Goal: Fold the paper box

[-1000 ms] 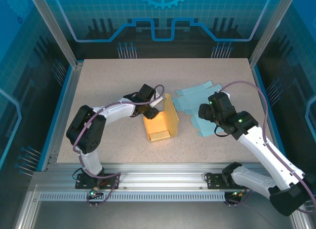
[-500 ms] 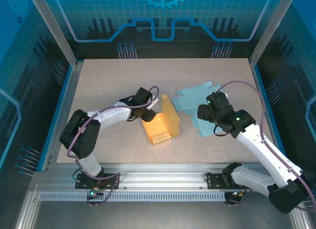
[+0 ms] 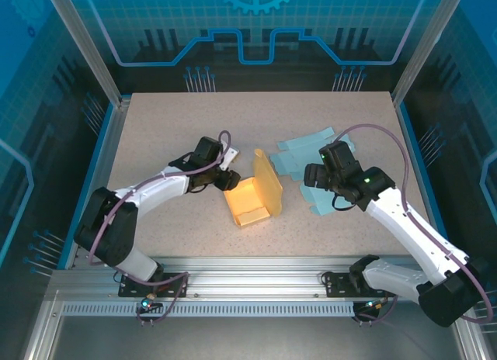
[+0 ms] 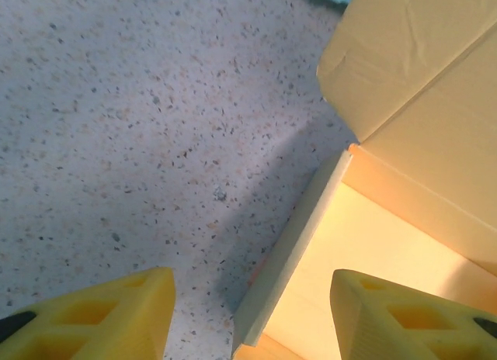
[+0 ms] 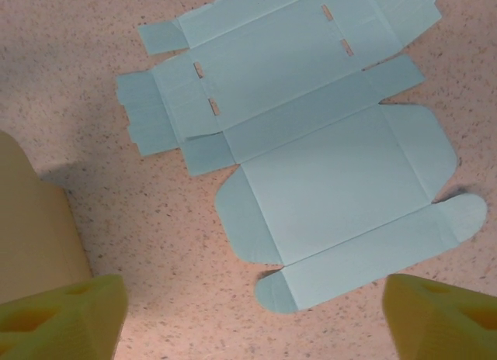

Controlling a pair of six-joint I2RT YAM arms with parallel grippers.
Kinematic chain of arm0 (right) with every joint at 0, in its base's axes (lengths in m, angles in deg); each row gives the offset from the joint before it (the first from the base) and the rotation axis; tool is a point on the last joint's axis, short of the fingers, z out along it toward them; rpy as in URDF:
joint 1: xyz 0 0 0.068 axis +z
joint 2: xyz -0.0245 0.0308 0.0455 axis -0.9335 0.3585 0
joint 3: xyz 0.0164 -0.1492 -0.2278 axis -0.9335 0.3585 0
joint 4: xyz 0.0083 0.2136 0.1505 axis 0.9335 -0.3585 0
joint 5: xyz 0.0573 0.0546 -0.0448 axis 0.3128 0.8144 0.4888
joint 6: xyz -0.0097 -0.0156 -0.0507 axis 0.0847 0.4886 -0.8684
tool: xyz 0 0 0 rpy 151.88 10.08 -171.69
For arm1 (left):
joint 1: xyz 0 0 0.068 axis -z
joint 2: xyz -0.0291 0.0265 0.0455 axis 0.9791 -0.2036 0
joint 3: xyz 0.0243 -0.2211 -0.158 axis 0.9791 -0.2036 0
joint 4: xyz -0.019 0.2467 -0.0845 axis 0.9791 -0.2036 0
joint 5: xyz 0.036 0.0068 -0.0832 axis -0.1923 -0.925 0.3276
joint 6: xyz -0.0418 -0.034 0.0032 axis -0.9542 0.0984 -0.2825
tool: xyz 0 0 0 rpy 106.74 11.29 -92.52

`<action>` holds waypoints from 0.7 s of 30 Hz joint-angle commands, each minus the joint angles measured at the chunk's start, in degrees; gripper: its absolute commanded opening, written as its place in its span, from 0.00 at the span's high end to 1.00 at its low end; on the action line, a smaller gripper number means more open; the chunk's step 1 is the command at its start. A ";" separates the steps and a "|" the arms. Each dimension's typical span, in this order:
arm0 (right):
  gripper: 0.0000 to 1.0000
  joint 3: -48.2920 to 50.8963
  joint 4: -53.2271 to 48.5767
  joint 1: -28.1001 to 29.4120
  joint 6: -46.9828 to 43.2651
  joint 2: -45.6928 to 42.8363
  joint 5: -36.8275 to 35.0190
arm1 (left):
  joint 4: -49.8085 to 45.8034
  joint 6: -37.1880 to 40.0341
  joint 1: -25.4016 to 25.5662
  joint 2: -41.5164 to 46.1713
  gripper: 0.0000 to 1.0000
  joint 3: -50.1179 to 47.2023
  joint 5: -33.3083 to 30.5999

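Yellow box (image 3: 250, 199) flanked by left gripper (image 4: 260, 309), right gripper (image 5: 252, 313) (both downturned, spread)

Bright, even light — soft shadows, blurred foreground jaws

On the tabletop (image 3: 155, 127), the box (image 3: 252, 199) sits mid-frame; the flat sheet (image 3: 297, 160) lies just right of it, the left pincer (image 3: 230, 172) just left of it.

Top external camera: high behind the arm bases (image 3: 144, 276), looking down over the whole table (image 3: 171, 127). Wrist cameras: close, facing down. With the top view, left shares the yellow box (image 4: 411, 251), right the blue sheet (image 5: 326, 174).
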State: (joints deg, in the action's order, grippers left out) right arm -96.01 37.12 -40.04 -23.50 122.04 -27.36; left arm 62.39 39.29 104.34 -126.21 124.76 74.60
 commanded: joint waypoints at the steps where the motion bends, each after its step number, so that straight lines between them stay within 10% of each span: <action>1: 0.00 -2.19 -0.42 0.55 -0.94 0.26 0.58 | -3.11 0.46 0.19 -2.80 0.43 2.23 0.06; 12: 0.00 -2.85 -1.37 1.11 -0.74 -2.09 -0.61 | -10.02 -2.38 3.24 -8.63 0.43 5.96 -6.82; 21: 0.00 -3.60 -2.11 1.83 -0.86 -0.74 -1.06 | -10.43 -8.75 4.15 -9.99 0.71 7.42 -15.64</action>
State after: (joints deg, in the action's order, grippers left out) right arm -97.65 36.49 -39.23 -24.07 120.90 -27.60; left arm 53.54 34.04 107.97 -135.41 130.18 63.30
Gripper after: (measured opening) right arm 0.999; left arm 0.299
